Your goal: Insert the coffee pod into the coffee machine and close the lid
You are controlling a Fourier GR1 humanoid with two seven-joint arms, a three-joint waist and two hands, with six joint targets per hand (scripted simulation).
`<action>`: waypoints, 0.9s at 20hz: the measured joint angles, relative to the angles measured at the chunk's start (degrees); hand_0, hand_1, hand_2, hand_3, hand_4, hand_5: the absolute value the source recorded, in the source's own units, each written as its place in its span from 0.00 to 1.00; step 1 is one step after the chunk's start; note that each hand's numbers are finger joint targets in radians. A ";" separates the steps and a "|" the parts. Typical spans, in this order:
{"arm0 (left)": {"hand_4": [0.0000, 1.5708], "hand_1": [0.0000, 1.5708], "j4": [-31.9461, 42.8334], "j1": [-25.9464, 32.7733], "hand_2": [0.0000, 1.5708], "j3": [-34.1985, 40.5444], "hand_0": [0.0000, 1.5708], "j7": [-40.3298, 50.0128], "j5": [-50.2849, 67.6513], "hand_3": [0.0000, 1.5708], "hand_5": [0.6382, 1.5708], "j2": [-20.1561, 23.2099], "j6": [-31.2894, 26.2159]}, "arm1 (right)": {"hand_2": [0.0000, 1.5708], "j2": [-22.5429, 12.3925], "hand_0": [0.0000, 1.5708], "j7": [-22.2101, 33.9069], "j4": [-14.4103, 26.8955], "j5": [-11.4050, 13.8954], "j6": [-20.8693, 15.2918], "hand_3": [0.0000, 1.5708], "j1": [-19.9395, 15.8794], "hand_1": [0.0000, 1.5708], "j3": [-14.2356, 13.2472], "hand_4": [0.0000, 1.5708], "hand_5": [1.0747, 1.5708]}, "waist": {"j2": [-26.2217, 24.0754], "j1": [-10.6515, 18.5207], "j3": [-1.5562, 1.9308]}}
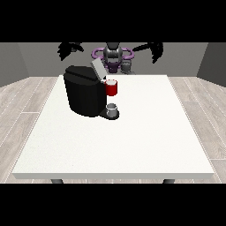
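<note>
Coffee pod (126, 66): judged to be the small grey cylinder far on the table (132, 145), just right of the raised lid (96, 68); identification not certain. Stood upright, apart from both hands, not yet inserted.

Coffee machine (84, 95): sat left of centre, towards the far half. Boxy, matte black body with rounded corners. Flat grey lid tilted up and back, probably to leave the red pod holder (111, 88) free for loading from above. Holder projected from the body's right side, round and glossy. Small grey cup (113, 108) stood below it on the black base, placed to catch the outflow.

Hand at the view's left (70, 48) and hand at the view's right (153, 49): both raised above the far edge, well apart, fingers spread and hanging, holding nothing. Presumably parked clear of the machine ahead of a reach for the pod.

Table: plain white, matte, flat.
</note>
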 measured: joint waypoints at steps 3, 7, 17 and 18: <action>0.00 0.00 -0.92 3.09 0.00 0.78 0.00 -0.40 1.86 0.00 1.00 -1.00 -0.17 | 0.00 -0.72 0.00 1.20 -2.51 -0.04 1.26 0.00 -1.00 0.00 0.91 0.03 1.00 | -0.92 0.87 0.01; 0.00 0.00 -3.16 5.89 0.00 0.63 0.00 0.38 4.17 0.00 1.00 -3.07 -1.41 | 0.00 -1.58 0.00 3.67 -4.30 -0.41 2.39 0.00 -3.23 0.00 1.33 0.00 1.00 | -2.00 3.30 0.02; 0.14 0.00 -12.96 12.69 0.00 -1.64 0.00 2.69 10.30 0.00 1.00 -6.00 -3.25 | 0.00 -3.28 0.00 6.31 -4.40 1.32 5.10 0.00 -8.91 0.00 3.05 0.00 1.00 | 0.38 7.77 0.03; 0.07 0.00 -14.29 13.11 0.00 -1.65 0.00 3.19 11.02 0.00 1.00 -5.67 -3.46 | 0.00 -3.38 0.00 6.27 -4.43 0.94 5.90 0.00 -9.38 0.00 3.02 0.00 1.00 | 1.07 7.62 0.04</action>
